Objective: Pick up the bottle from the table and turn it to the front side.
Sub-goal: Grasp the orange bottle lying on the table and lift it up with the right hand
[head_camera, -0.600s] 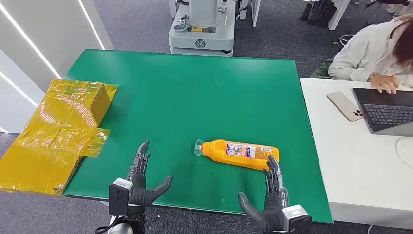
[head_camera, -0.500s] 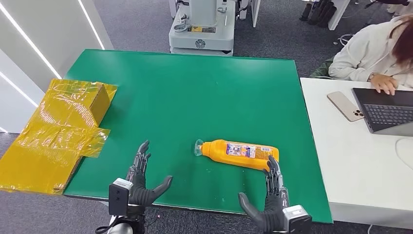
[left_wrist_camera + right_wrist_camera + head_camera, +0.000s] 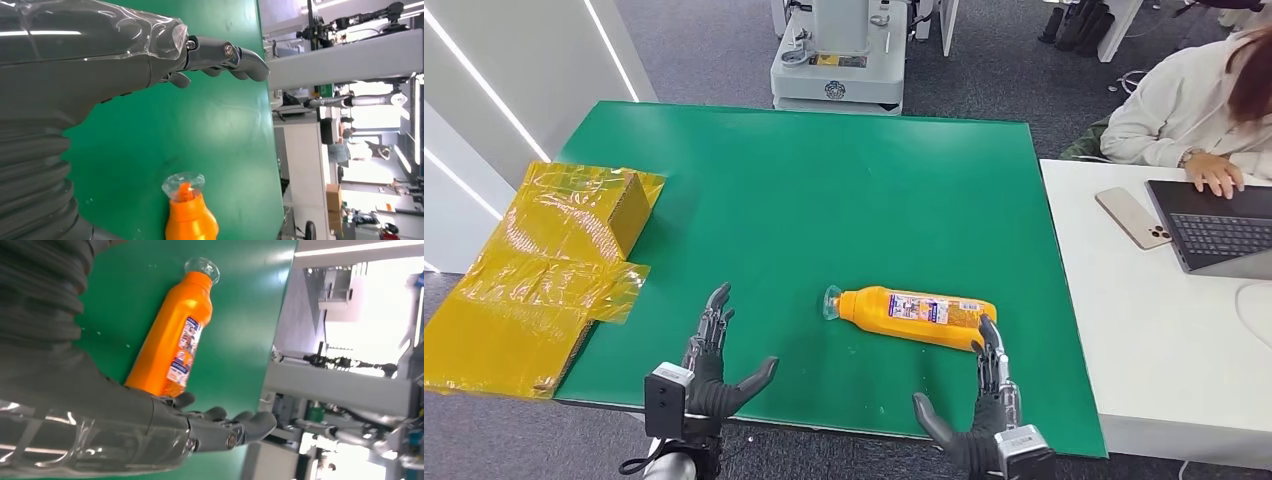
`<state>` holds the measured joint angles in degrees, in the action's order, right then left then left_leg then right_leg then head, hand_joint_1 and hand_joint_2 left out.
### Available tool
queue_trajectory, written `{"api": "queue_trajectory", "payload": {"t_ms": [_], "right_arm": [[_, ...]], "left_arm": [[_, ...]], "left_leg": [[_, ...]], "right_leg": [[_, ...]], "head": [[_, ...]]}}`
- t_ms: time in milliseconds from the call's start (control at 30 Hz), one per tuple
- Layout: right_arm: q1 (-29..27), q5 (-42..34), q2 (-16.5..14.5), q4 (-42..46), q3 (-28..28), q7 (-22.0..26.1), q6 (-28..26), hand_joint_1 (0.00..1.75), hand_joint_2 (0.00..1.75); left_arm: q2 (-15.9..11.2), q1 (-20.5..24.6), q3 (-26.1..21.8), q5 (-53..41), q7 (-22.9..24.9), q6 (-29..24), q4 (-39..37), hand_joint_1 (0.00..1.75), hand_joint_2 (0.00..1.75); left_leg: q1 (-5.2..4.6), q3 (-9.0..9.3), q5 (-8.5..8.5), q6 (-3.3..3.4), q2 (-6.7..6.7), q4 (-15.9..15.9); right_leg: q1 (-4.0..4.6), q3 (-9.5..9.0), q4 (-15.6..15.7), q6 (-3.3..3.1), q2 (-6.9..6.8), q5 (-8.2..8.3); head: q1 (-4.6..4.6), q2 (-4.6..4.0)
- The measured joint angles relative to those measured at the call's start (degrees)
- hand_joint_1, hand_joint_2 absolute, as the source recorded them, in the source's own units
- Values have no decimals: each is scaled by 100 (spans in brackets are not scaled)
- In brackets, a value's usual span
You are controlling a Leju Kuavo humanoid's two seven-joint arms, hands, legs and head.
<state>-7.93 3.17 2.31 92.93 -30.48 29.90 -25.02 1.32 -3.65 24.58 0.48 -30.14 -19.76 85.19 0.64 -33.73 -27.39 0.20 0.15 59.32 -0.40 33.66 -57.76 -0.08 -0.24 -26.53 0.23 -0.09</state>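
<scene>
Nothing of the task is done yet, as far as we are judging: the bottle [image 3: 916, 315] is lying on its side on the green table [image 3: 824, 190], and no hand is holding it. Picking it up and turning it to the front side are both left.

We are starting from the fingers. On our right hand [image 3: 980, 415] the fingers [image 3: 990, 345] are stretched out straight and spread from the thumb, so the hand is wide and is holding nothing. The fingertips are reaching the bottom end of the bottle; in the head view they are overlapping its edge, and in the right wrist view the fingers [image 3: 220, 427] are sitting just beside its base [image 3: 150, 385]. We cannot tell if they are really touching it.

On our left hand [image 3: 709, 375] the fingers [image 3: 714, 320] are also extended and apart from the thumb, wide and empty, hovering over the table well apart from the bottle. In the left wrist view we are seeing the clear cap [image 3: 183, 182] pointing toward this hand.

Going outward, the bottle is lying near the front edge of the table, cap to our left, label partly up. A cardboard box covered in yellow tape [image 3: 534, 270] is lying at the left edge. A person [image 3: 1194, 110] is sitting at a white desk [image 3: 1164, 350] with a laptop [image 3: 1219, 235] and a phone [image 3: 1132, 217].
</scene>
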Motion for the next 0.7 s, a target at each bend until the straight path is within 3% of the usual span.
{"api": "queue_trajectory", "payload": {"t_ms": [200,300,700], "right_arm": [[422,2750,169,-217,145,-621,-691,0,175],[757,3470,287,-487,227,-910,-675,0,175],[2336,2925,645,-2168,94,-1698,1262,0,175]], "left_arm": [[51,170,143,-69,7,217,-81,0,175],[81,297,210,-57,9,331,-187,0,175],[110,619,340,-13,154,708,-447,0,175]], "left_leg": [[0,1,0,0,2,2],[-1,2,1,0,2,4],[0,0,5,-2,-2,5]], "right_leg": [[-1,-1,0,1,2,3],[-1,-2,0,1,2,5],[0,-1,-4,-1,-1,8]], "head": [[0,0],[0,0],[-1,0]]}}
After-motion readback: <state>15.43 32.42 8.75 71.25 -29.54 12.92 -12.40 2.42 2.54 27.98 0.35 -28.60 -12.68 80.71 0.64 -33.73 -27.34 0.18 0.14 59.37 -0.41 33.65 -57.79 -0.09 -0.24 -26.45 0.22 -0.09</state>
